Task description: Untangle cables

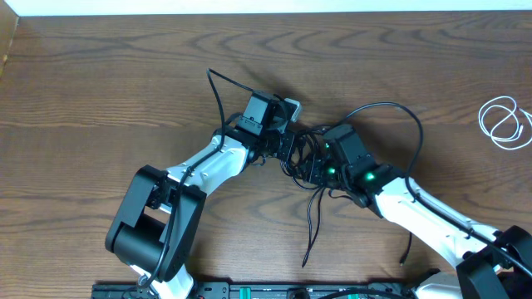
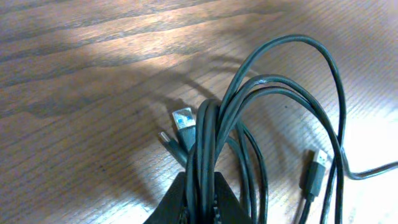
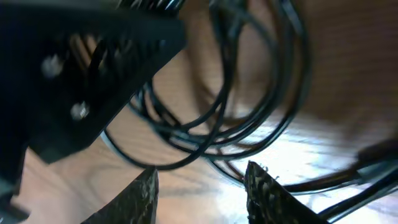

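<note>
The long black cable (image 1: 310, 220) lies bunched in a tangle at the table's middle, with one tail running toward the front edge. My left gripper (image 1: 291, 149) is shut on a bundle of its strands (image 2: 208, 130), clamped between the fingers (image 2: 201, 190). Two plug ends (image 2: 183, 119) (image 2: 317, 165) rest on the wood beyond. My right gripper (image 1: 309, 162) meets the tangle from the right. In its wrist view it stands open (image 3: 202, 177), with nothing between the fingers (image 3: 146, 196) and black loops (image 3: 165, 167) just ahead. The white cable (image 1: 505, 123) lies coiled alone at the far right.
The left gripper's dark body (image 3: 74, 74) fills the upper left of the right wrist view, very close. Thicker black arm wires arch over both wrists (image 1: 391, 106) (image 1: 218, 87). The wooden table (image 1: 100, 75) spreads all round.
</note>
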### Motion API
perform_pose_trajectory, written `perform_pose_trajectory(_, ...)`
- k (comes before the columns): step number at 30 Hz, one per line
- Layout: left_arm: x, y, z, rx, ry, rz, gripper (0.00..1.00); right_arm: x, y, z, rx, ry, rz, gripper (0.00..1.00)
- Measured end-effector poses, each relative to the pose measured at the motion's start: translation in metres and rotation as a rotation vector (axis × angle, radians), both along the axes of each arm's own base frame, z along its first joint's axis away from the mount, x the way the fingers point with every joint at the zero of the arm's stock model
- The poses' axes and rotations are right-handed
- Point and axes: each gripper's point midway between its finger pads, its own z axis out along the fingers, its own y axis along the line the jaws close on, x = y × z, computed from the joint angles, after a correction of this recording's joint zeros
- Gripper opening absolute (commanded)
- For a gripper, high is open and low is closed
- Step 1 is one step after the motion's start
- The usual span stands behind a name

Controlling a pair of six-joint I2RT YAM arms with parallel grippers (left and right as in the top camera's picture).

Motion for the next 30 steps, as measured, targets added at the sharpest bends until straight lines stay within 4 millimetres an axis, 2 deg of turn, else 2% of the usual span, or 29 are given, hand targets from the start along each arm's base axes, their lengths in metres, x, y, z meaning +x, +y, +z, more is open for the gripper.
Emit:
perform_pose_trajectory(7, -0.003, -0.004, 0.002, -0.021, 0.009, -0.02, 0.08, 0.013, -0.009, -0.018, -0.005, 0.035, -0.079, 0.34)
perform_pose_trajectory(10, -0.004, -0.004, 0.002, -0.024, 0.011, -0.022, 0.08, 0.023, -0.001, -0.025, 0.023, 0.018, -0.077, 0.33)
perform_pose_trajectory(20, -0.004, -0.004, 0.002, -0.025, 0.011, -0.022, 0.08, 0.033, 0.01, -0.05, 0.088, 0.076, -0.157, 0.3)
perform_pose_trajectory(24, -0.004, -0.004, 0.002, -0.025, 0.01, -0.022, 0.08, 0.041, 0.017, -0.05, 0.139, 0.073, -0.181, 0.3)
perform_pose_trajectory(30, 0.001, 0.0, 0.003, -0.023, 0.001, -0.008, 0.08, 0.048, 0.032, -0.054, 0.222, 0.099, -0.195, 0.19)
